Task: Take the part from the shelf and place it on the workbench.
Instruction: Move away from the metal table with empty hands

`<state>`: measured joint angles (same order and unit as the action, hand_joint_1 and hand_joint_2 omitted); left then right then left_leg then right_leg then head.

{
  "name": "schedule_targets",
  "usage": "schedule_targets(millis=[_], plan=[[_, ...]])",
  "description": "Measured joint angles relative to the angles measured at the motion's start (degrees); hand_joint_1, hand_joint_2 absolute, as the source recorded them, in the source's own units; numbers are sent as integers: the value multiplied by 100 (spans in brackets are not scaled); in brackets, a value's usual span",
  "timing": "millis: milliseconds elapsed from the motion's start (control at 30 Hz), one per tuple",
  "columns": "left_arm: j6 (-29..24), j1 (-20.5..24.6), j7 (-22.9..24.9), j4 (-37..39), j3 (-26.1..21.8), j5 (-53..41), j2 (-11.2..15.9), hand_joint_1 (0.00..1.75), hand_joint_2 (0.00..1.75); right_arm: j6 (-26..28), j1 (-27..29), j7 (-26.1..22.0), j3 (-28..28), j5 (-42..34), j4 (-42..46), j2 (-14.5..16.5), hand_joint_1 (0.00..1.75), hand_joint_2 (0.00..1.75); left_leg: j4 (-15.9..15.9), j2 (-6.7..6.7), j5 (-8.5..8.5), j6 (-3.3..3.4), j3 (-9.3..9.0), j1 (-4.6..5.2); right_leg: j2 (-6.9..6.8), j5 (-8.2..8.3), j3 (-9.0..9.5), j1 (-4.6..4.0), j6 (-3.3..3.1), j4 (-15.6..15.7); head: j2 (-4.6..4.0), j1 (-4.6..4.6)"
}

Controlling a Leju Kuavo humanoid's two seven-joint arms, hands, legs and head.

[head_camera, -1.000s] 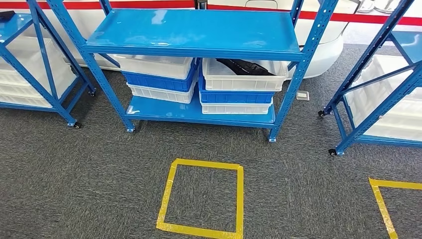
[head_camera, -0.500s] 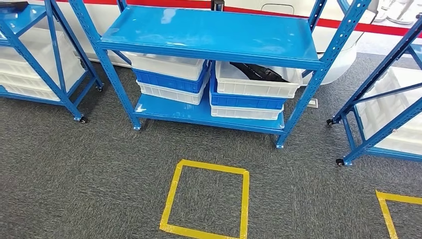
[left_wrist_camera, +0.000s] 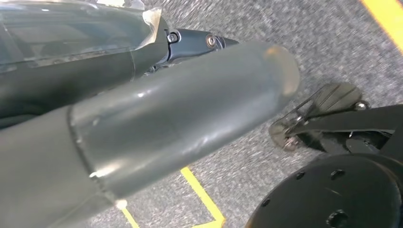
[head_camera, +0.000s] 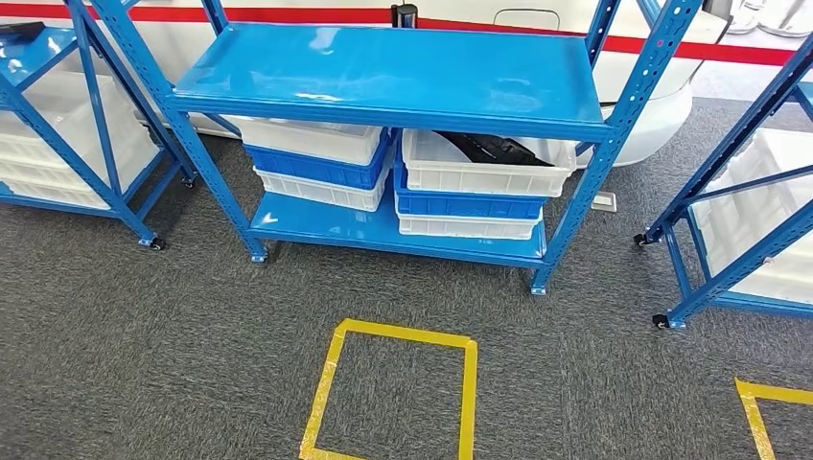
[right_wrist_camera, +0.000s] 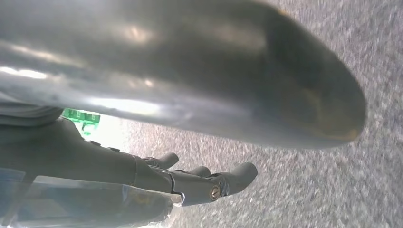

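Grey carpet (head_camera: 144, 326) lay under me, marked with a yellow tape square (head_camera: 395, 393) just ahead and the corner of a second one (head_camera: 772, 407) off to my right. Before me stood a blue shelf (head_camera: 393, 77) on small castors, its top deck bare and glossy, with more blue racks (head_camera: 58, 125) on either side holding white crates. Behind them ran a white wall with a red stripe (head_camera: 288, 14). On the lower deck sat two stacks of bins, white over blue over white, and the part (head_camera: 484, 149) — a long, dark, slanted piece — lay in the top white bin (head_camera: 484, 171) of the right stack, half hidden beneath the upper deck. My left hand (left_wrist_camera: 142, 114) hung over the carpet near a yellow line, the thick thumb lying forward with nothing against it; I could not tell how the darker fingers lay. My right hand (right_wrist_camera: 180, 118) hung the same way, its dark fingers (right_wrist_camera: 209, 183) slightly curled and apart, holding nothing. Against the moment before, the whole scene had slid — the shelf sat a little lower and further left in my head view, and the tape square had dropped toward the bottom edge, which was my own camera moving, not the things.
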<state>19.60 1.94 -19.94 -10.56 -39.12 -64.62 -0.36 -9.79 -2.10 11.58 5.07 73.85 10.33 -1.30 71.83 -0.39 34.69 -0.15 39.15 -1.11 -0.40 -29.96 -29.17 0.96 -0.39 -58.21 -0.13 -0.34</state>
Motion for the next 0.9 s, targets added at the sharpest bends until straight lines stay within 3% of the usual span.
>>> schedule_targets(millis=[67,133,233,300,400,467,500,533,567,633,667,733,800,900], plan=[[-10,-4,-1,0,-1,-1,1,0,0,0,5,0,6,0,-1,14,0,0,-686,18,-544,93,-163,33,2,-109,121,-16,21,4,-1,5],[-24,-6,0,-1,-2,-2,1,0,0,1,-7,0,8,-2,-1,28,0,0,-1083,26,-769,185,-238,98,15,-207,189,-32,83,32,-2,-1],[-60,-16,4,-3,-2,-10,-12,0,0,3,-21,0,13,-7,-1,32,0,0,-1199,-25,-767,302,-343,133,26,-251,331,-70,223,-34,-1,-9],[-77,-11,9,-4,-2,-15,-32,0,0,4,-23,-5,15,-11,-1,37,0,0,-1253,-35,-803,360,-499,114,32,-317,250,-69,274,-325,-2,1],[-87,8,12,-5,-2,-18,-55,0,0,4,-37,-15,19,-16,-1,44,0,0,-1263,-48,-723,397,-613,110,37,-643,-437,-50,274,-1281,-2,13],[-89,0,14,-7,-2,-19,-64,0,0,4,-13,-14,23,-15,-1,37,0,0,-1263,-82,-628,396,-705,110,38,-824,-775,-42,296,-1512,-2,15],[-89,-6,16,-7,-2,-19,-68,0,0,4,1,-14,25,-15,-1,33,0,0,-1263,-100,-573,387,-775,110,38,-770,-813,-38,333,-1355,-2,14],[-89,-9,17,-7,-3,-19,-73,0,0,4,12,-13,27,-15,-1,31,0,0,-1263,-114,-513,374,-851,110,38,-582,-780,-32,375,-1042,-2,16],[-89,-12,18,-6,-3,-19,-76,0,0,4,22,-14,29,-16,-3,29,0,0,-1263,-125,-450,354,-920,111,37,-273,-721,-28,413,-709,-2,18],[-96,-12,20,-8,-4,-19,-80,0,0,4,20,-18,33,-16,-8,27,0,0,-1267,-138,-338,295,-1015,121,36,196,-620,-43,372,-247,-2,16],[-101,-11,21,-9,-4,-19,-81,0,0,7,18,-19,35,-16,-10,24,0,0,-1262,-142,-310,262,-1044,126,39,303,-598,-52,313,-178,-2,11],[-112,-10,21,-12,-4,-20,-84,0,0,16,13,-20,42,-15,-9,20,0,0,-1205,-139,-325,200,-1050,124,46,297,-506,-33,186,-115,-2,7],[-118,-10,17,-14,-3,-21,-93,0,0,31,17,-21,51,-11,-9,16,0,0,-886,-96,-335,140,-904,112,42,268,-362,17,98,-34,-2,2],[-124,-8,19,-15,-5,-19,-95,0,0,49,7,-22,63,3,-8,8,0,0,42,-35,2,37,-296,61,38,175,-206,32,-1,16,-2,-9]])
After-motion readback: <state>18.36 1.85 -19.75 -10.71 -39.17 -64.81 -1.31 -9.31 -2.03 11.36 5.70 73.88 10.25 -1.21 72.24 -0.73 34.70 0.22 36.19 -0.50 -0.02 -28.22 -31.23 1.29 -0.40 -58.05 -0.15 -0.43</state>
